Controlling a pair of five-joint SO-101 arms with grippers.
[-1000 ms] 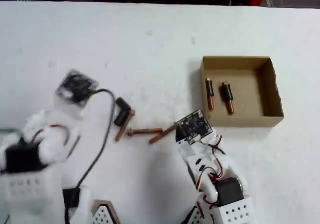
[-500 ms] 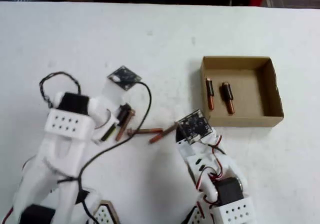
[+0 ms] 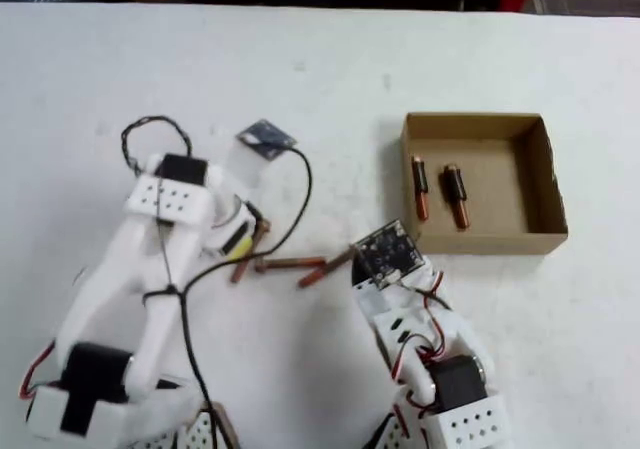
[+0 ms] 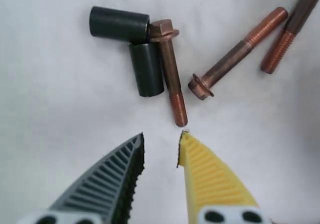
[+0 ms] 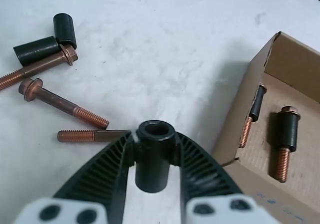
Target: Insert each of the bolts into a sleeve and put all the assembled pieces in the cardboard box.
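My left gripper is open, its grey and yellow fingers just short of the threaded tip of a copper bolt. Two black sleeves lie against that bolt. A second bolt and the threaded end of a third lie beside them. In the high view the left gripper hangs over this cluster. My right gripper is shut on an upright black sleeve, close to the cardboard box. Two assembled pieces lie in the box.
The left arm's black cable loops over the table above the loose bolts. The right arm stands at the front edge, below the box. White tabletop stretches behind the box and the arms.
The left arm has swung in from the far left and come down over the sleeves and bolts. The right arm and its sleeve have kept still.
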